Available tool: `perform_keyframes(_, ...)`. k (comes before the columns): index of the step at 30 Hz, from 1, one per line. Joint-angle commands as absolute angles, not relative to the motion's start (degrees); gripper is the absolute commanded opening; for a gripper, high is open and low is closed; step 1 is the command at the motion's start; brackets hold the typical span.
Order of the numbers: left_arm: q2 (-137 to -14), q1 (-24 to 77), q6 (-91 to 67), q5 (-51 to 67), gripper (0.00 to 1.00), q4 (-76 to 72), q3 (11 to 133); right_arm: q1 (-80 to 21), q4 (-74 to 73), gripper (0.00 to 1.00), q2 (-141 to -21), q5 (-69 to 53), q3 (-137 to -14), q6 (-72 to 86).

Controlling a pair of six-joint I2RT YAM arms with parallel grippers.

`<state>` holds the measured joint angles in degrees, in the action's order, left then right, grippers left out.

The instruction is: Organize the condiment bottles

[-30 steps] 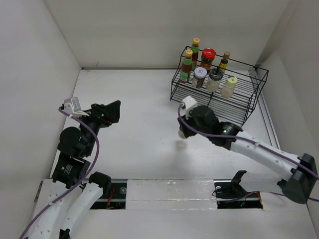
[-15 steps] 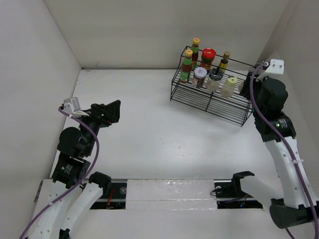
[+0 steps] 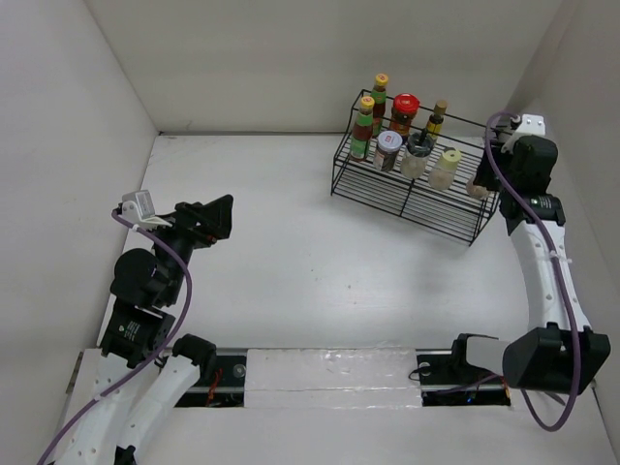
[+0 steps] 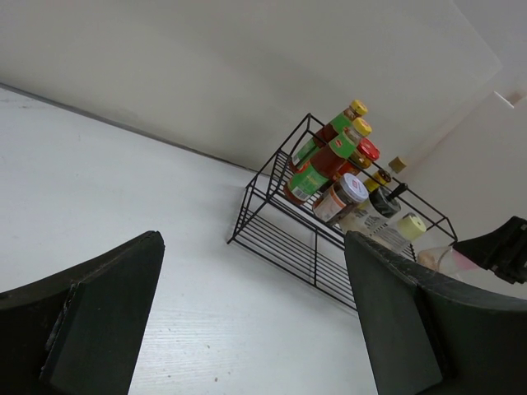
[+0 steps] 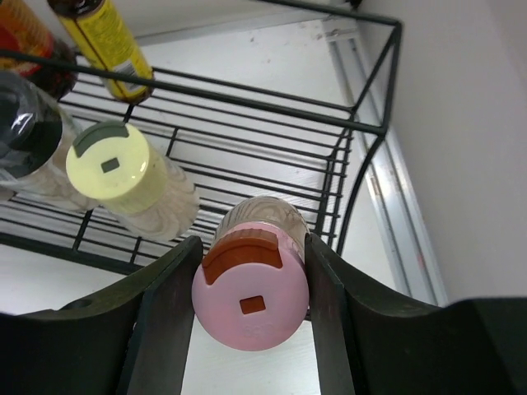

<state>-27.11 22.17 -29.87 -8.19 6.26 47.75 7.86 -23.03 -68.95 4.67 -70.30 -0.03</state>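
Observation:
My right gripper (image 5: 250, 292) is shut on the pink-capped shaker (image 5: 251, 295) and holds it over the right end of the black wire rack (image 3: 455, 208), next to the cream-capped shaker (image 5: 109, 167). In the top view the gripper (image 3: 481, 184) and the pink-capped shaker (image 3: 478, 182) sit at the rack's right edge. On the rack stand two yellow-capped sauce bottles (image 3: 364, 124), a red-lidded jar (image 3: 404, 111), a silver-lidded jar (image 3: 387, 149), a dark-topped shaker (image 3: 418, 153), a cream shaker (image 3: 446, 167) and a slim yellow-capped dark bottle (image 3: 437, 117). My left gripper (image 3: 215, 217) is open and empty, far left of the rack.
White walls enclose the table on the left, back and right. The right wall stands close behind the right arm (image 3: 542, 252). A metal strip (image 5: 395, 222) runs along the table beside the rack's right end.
My right arm swung from the table's middle to the rack's right end, carrying the pink-capped shaker. It has since lowered slightly toward the rack. The left arm has not moved.

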Motion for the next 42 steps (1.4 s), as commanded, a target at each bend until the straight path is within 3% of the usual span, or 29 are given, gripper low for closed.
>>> perform_keyframes(1, -27.2, 22.6, -29.1, -8.5, 0.87, 3.8, 49.1, 8.9, -18.6, 0.47, -70.0, 0.5, -69.1, -0.5)
perform_keyframes(8, -27.2, 22.6, -29.1, -8.5, 0.87, 4.3, 48.6, 10.7, -15.8, 0.57, -73.5, -4.1, -67.2, 0.0)
perform_keyframes(14, -27.2, 22.6, -29.1, -9.1, 0.87, 4.3, 48.6, 11.2, -15.2, 0.86, -73.5, -4.1, -66.7, 0.0)
perform_keyframes(21, -27.2, 22.6, -28.6, -9.7, 0.95, 4.8, 48.6, 11.2, -15.2, 0.99, -65.9, -3.6, -69.4, 1.1)
perform_keyframes(26, -27.8, 22.6, -28.0, -9.7, 1.0, 4.8, 49.1, 7.5, -13.1, 0.99, -55.6, -6.3, -70.0, 1.6)
perform_keyframes(30, -28.4, 22.6, -28.0, -9.1, 1.0, 5.4, 49.1, 2.4, -10.7, 0.99, -51.2, -17.5, -67.6, 1.1)
perform_keyframes(37, -28.4, 21.4, -28.0, -8.5, 1.0, 4.8, 49.1, -12.5, -8.1, 0.99, -49.1, -40.2, -57.8, -5.3)
perform_keyframes(42, -28.4, 21.4, -28.0, -8.5, 1.0, 4.3, 48.5, -27.5, -5.6, 0.99, -51.5, -42.0, -49.8, -7.2)
